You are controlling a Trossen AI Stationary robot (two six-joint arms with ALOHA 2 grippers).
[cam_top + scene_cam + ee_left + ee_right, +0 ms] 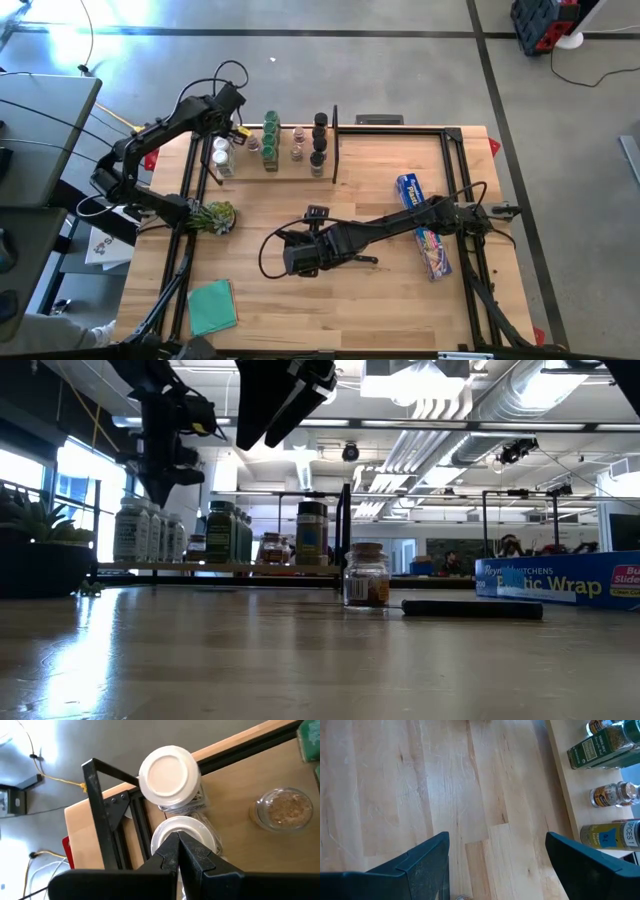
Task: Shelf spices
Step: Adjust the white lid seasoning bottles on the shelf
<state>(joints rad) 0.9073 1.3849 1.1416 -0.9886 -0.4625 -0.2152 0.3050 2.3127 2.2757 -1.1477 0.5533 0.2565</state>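
Observation:
The shelf (290,168) stands at the table's far side and bears several spices: white-capped jars (221,155) at its left end, green-capped ones (270,140) and dark-capped ones (319,140) further right. My left gripper (178,846) is shut above the white-capped jars (186,831), close over the nearer cap. One clear jar with brownish contents (366,575) stands on the table in front of the shelf. My right gripper (497,865) is open over bare table, nearer the front edge than that jar (318,212), with nothing between its fingers. My left gripper's shut fingertips (170,851) slant down from above over the white cap (200,832) of the nearer jar at the shelf's left end. Whether they touch the cap I cannot tell.
A long blue and colourful wrap box (410,190) lies at the right. A dark knife (470,608) lies beside the loose jar. A small plant (215,215) and a green cloth (212,305) are at the left. Black frame rails (455,180) border the table.

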